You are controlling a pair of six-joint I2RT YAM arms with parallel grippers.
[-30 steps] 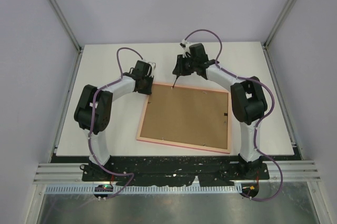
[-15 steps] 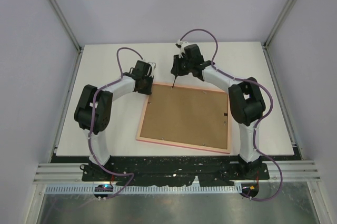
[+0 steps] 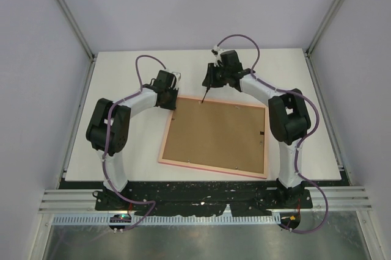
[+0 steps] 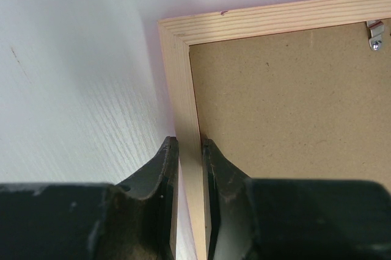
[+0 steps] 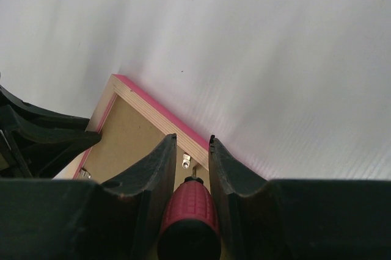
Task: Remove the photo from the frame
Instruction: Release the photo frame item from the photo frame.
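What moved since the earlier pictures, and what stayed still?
The right gripper, holding the screwdriver, swung a little left, then back right, tip still near the frame's far edge. The left gripper stayed clamped on the frame's side rail; the frame did not move.

Pink frame (image 3: 211,169), face-down (slightly skewed)

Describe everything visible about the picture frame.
The frame lies flat, face down on the white table. Its back rim looks like pale bare wood, its outer edge bright pink. A brown backing board fills it, small metal clips at its inner edge. The left gripper has its jaws clamped on the left rail near the far corner; the right gripper holds a red-handled screwdriver pointed at the far rail.
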